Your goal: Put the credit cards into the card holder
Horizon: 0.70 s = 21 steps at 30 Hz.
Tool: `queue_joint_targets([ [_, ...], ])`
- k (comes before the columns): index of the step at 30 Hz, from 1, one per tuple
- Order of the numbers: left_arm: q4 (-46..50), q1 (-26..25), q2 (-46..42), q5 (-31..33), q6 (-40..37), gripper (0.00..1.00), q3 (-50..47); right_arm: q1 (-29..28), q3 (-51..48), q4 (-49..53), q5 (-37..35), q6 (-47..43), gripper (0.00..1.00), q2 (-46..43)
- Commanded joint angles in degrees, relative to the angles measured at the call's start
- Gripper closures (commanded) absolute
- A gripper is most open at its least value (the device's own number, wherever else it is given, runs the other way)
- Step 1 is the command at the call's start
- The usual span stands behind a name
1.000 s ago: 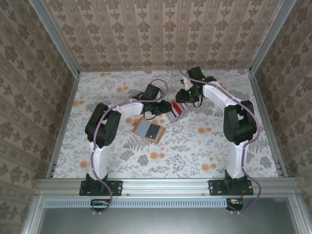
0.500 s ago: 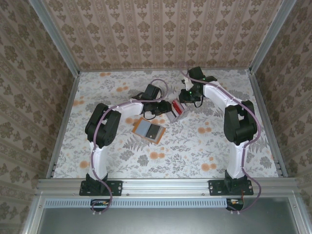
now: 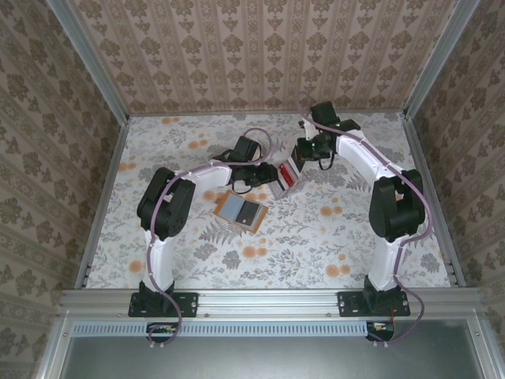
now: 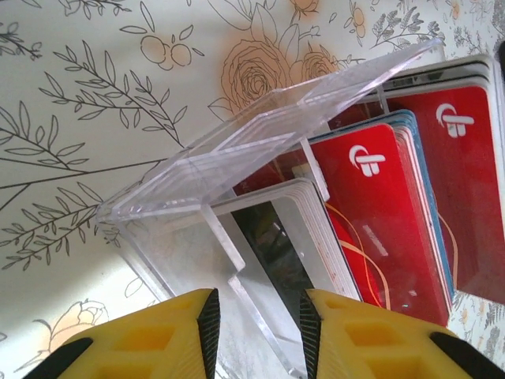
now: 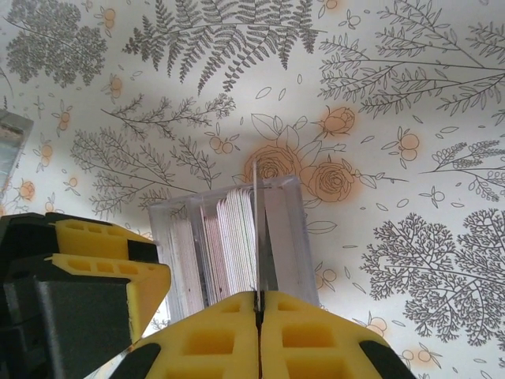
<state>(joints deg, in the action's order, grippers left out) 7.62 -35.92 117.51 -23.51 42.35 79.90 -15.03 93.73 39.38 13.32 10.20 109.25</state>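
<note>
The clear slotted stand point(image 3: 286, 177) sits mid-table with several credit cards point(image 4: 379, 205) upright in it, red ones point(image 5: 207, 253) and whitish ones point(image 4: 312, 237). My left gripper point(image 4: 256, 304) reaches it from the left, its yellow fingers point(image 4: 170, 328) part open at the stand's near end point(image 4: 237, 150). My right gripper point(image 5: 258, 296) hangs over the stand point(image 5: 296, 237), shut on one thin card point(image 5: 256, 229) seen edge-on, its lower part still among the slotted cards. The orange-tan card holder point(image 3: 241, 211) lies open on the table, grey lining up, in front of the left gripper point(image 3: 264, 175).
The table carries a floral cloth point(image 3: 300, 237). Patterned walls with metal rails point(image 3: 106, 189) close in the sides and back. The left gripper's finger point(image 5: 110, 276) stands close beside the right gripper at the stand.
My right gripper has closed on one card in the stand, and the right arm has shifted slightly right. The left arm, the stand and the card holder have not moved.
</note>
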Motion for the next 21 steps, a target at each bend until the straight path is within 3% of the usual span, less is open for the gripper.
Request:
queue_joint_targets([
  [1,1.7,0.4,-4.7,0.6,-1.8,0.64,-0.5,-0.3,-1.3,1.5,-1.1,-0.5,0.93,-4.4],
  [8,5.7,2.6,-8.7,3.2,-5.1,0.63,-1.7,-0.2,-4.4,0.2,0.0,0.7,0.92,-10.3],
  [13,6.6,5.9,-9.5,4.1,-7.2,0.63,-5.8,-0.9,-9.6,-2.5,6.3,2.8,0.92,-14.3],
  [21,8.0,8.9,-8.0,3.8,-10.0,0.63,-10.1,-7.6,-17.6,-6.6,12.7,5.7,0.92,-18.8],
])
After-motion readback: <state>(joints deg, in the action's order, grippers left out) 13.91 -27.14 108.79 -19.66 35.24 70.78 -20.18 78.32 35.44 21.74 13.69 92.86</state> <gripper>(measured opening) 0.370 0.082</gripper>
